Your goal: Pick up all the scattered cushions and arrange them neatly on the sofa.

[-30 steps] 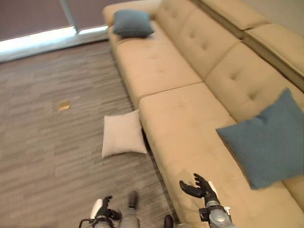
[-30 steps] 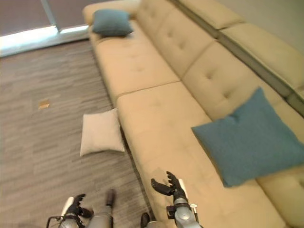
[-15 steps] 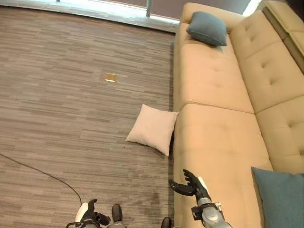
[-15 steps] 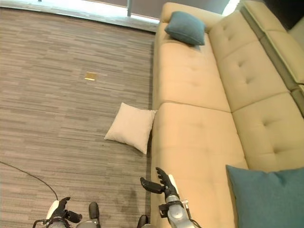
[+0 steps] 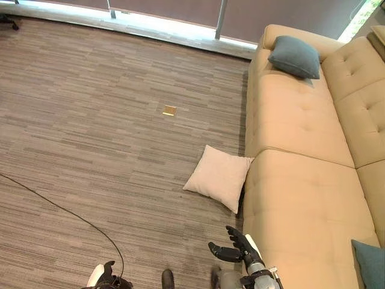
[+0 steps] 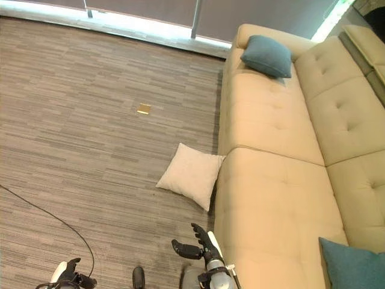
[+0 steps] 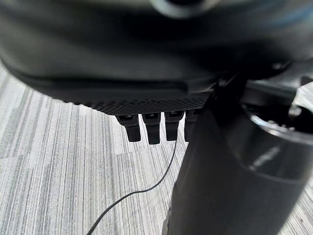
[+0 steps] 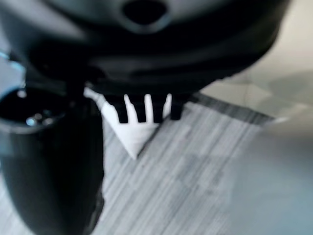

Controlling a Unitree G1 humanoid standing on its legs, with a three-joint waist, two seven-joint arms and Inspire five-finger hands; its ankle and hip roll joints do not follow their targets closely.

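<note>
A cream cushion [image 5: 220, 176] lies on the floor, one corner against the front of the beige sofa [image 5: 301, 198]. A teal cushion [image 5: 294, 56] rests at the sofa's far end, and the corner of another teal cushion [image 5: 370, 264] shows at the near right. My right hand [image 5: 234, 250] hovers low beside the sofa's front edge, short of the cream cushion [image 8: 128, 132], fingers spread and holding nothing. My left hand [image 5: 106, 278] hangs at the lower edge over bare floor, fingers relaxed and holding nothing [image 7: 146, 125].
Grey striped carpet covers the floor to the left. A small brass floor plate [image 5: 169, 110] sits in it, far from the sofa. A bright window strip [image 5: 150, 27] runs along the far wall.
The camera has swung left, so the sofa and cushions sit further right in view. The cream cushion lies where it was. My right hand stays low and open.
</note>
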